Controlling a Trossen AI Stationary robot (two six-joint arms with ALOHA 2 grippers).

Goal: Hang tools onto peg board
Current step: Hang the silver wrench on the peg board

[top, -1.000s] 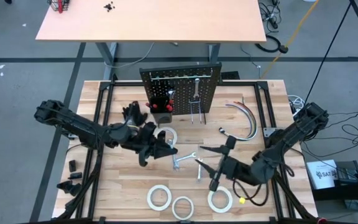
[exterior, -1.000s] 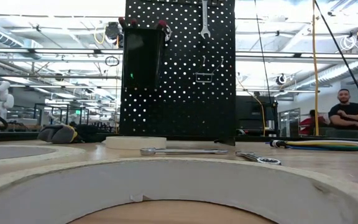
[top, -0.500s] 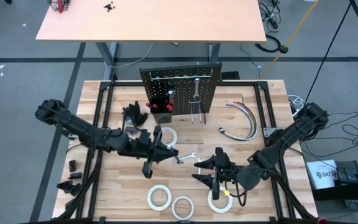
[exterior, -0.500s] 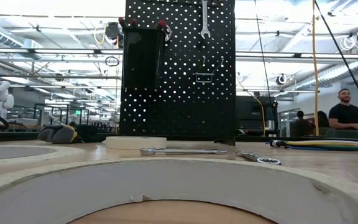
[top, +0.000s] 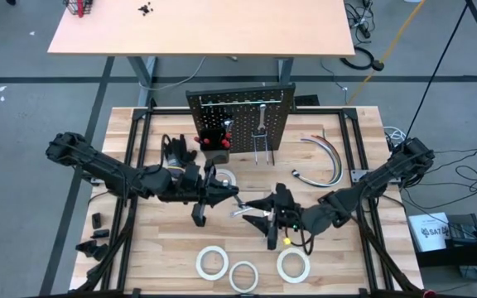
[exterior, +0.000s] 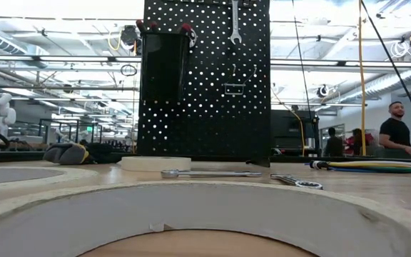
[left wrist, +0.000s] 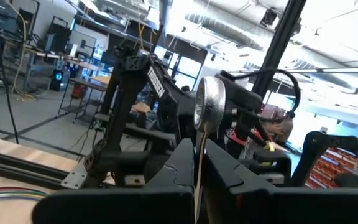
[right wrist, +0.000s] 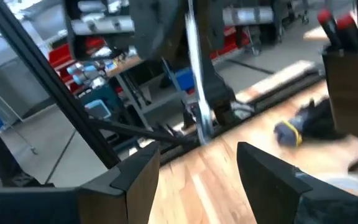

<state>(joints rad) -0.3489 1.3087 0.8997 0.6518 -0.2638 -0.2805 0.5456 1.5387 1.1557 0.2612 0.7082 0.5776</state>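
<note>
My left gripper hangs over the middle of the table, shut on a silver ratchet whose round head sticks out past the fingertips. My right gripper faces it from the table's right side, open. In the right wrist view the ratchet's thin shaft stands just beyond the two spread fingers, touching neither. The black peg board stands upright at the far middle with one wrench hanging on it. Two more wrenches lie flat on the table. My left gripper pinches the ratchet's handle between its two fingers. The fingers run roughly level, pointing toward the table's right side. The head rises past the fingertips, and the tool is lifted clear of the table.
One white tape roll lies near the board and three near the front edge. Black gloves lie left of the board, curved hoses at the right. People move about in the room behind.
My right gripper has travelled from the tape roll at the front right toward the left gripper, rolling about its own axis, and stays open. My left gripper has rolled too and edged toward the board, still shut on the ratchet.
</note>
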